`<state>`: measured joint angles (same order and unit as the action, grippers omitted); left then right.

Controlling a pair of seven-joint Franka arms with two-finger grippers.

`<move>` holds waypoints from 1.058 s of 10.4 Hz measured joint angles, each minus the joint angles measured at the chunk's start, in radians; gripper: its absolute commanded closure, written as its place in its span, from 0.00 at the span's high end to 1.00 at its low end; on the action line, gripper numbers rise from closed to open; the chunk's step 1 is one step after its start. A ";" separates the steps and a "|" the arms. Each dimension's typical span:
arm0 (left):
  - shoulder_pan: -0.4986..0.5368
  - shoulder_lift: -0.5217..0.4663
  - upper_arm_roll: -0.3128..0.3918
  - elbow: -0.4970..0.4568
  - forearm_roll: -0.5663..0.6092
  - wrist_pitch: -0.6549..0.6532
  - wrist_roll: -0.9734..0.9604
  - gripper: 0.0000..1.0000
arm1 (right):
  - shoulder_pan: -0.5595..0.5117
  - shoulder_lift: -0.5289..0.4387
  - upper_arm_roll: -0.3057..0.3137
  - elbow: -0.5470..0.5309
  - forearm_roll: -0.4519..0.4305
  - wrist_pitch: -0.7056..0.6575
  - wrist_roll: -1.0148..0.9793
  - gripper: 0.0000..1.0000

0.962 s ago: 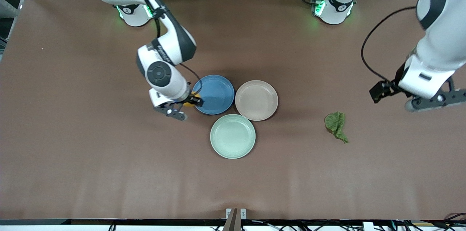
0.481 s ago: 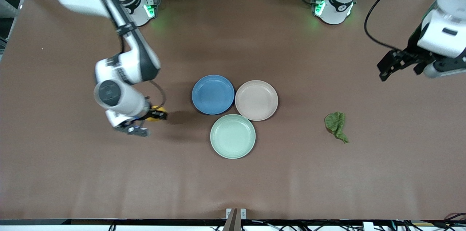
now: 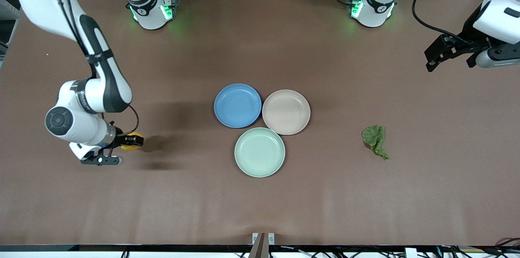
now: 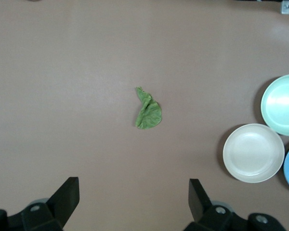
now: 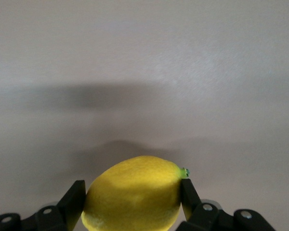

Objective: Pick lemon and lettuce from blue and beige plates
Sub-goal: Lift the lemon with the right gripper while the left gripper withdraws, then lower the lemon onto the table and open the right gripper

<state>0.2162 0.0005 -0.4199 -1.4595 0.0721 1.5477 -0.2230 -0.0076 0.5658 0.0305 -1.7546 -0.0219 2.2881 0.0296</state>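
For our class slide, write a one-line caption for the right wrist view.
Right gripper shut on the lemon, held above the bare brown table.

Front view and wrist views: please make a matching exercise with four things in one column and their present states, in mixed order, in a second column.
Things:
1. lemon
2. lettuce
3. blue plate
4. left claw

States:
a. open, with nothing between its fingers
b. lying on the bare table toward the left arm's end
c. gripped in the right claw
d. empty, touching the beige plate

Pairs: 1-c, 2-b, 3-d, 4-a
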 measured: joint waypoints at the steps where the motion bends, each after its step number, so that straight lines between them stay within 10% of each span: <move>1: 0.000 -0.001 0.010 0.002 0.000 -0.015 0.043 1.00 | -0.019 0.025 0.000 0.000 -0.001 0.038 -0.047 0.39; 2: 0.001 -0.001 0.021 0.004 -0.001 -0.031 0.093 1.00 | -0.034 0.045 0.000 0.000 -0.001 0.069 -0.083 0.83; 3: 0.001 -0.002 0.033 0.004 -0.005 -0.041 0.135 1.00 | -0.044 0.057 0.000 0.000 -0.001 0.087 -0.103 1.00; 11: -0.007 -0.018 0.078 -0.014 -0.087 -0.056 0.163 1.00 | -0.097 -0.021 0.007 0.018 -0.017 -0.015 -0.217 1.00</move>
<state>0.2090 -0.0174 -0.3419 -1.4738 -0.0148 1.4918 -0.0596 -0.1048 0.5450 0.0380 -1.7367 -0.0387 2.2726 -0.1872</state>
